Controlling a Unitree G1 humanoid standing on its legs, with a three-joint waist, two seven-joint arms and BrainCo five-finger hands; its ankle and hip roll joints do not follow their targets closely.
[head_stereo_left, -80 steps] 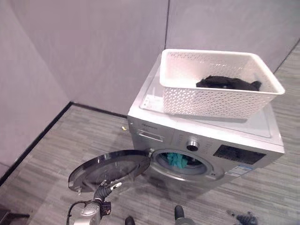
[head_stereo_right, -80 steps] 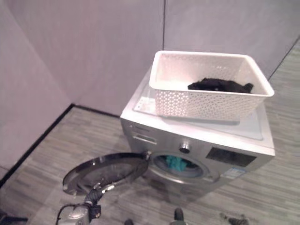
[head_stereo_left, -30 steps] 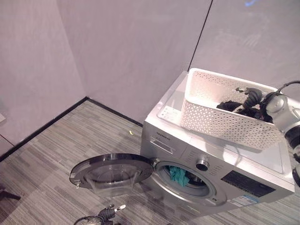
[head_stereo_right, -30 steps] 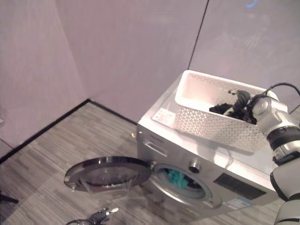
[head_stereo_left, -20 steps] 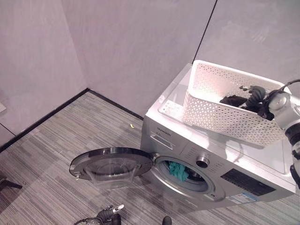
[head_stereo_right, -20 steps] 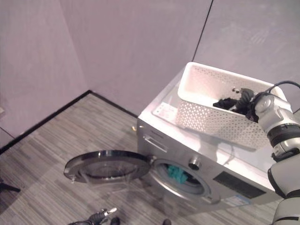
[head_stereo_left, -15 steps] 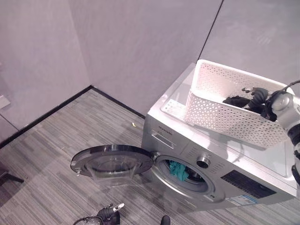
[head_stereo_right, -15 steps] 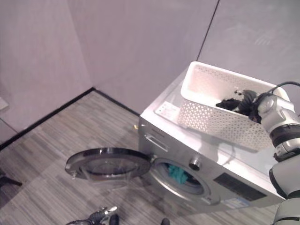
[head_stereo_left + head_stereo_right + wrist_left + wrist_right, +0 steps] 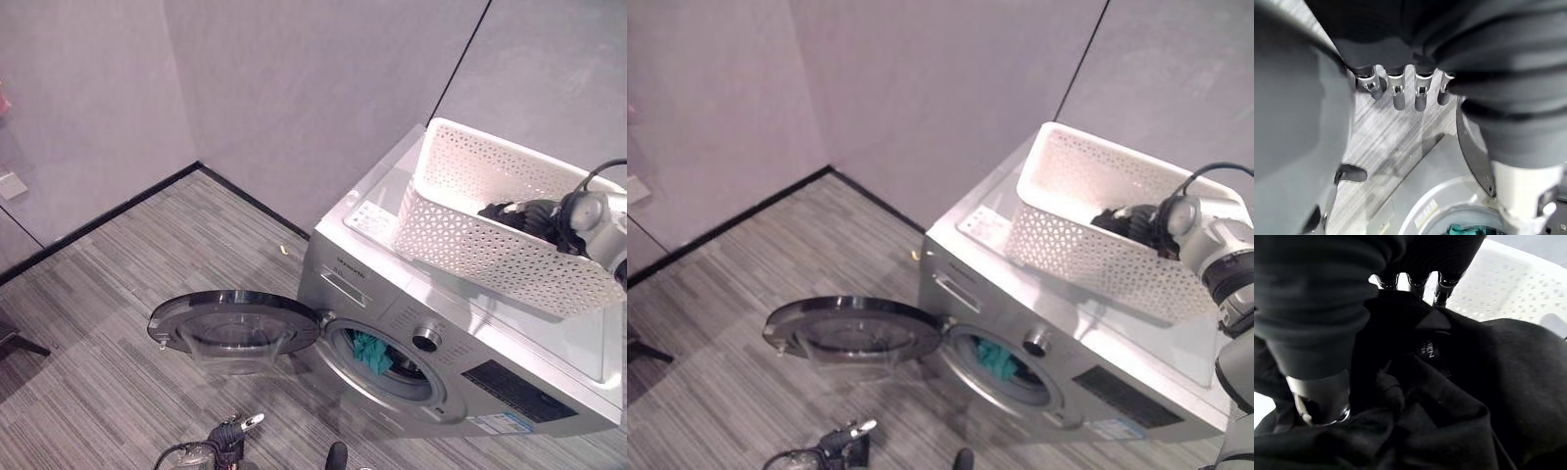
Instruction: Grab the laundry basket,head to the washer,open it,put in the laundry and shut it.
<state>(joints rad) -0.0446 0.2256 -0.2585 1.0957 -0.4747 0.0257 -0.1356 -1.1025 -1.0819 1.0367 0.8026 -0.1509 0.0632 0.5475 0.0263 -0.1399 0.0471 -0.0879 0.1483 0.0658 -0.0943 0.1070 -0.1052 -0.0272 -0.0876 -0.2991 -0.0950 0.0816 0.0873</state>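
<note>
Now, white perforated laundry basket (image 9: pixel 490 245), crumpled black laundry (image 9: pixel 1464 382), right hand (image 9: pixel 1143 223) fingers buried, grip unclear.

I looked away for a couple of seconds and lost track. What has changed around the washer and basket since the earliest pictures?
The right robot hand has come in from the right and reached down into the white basket, onto the black garment; whether it grips yet cannot be told. The camera also shifted. Unchanged: the basket sits on the washer, the door hangs open, teal cloth lies in the drum, and the left robot hand hangs low.
</note>
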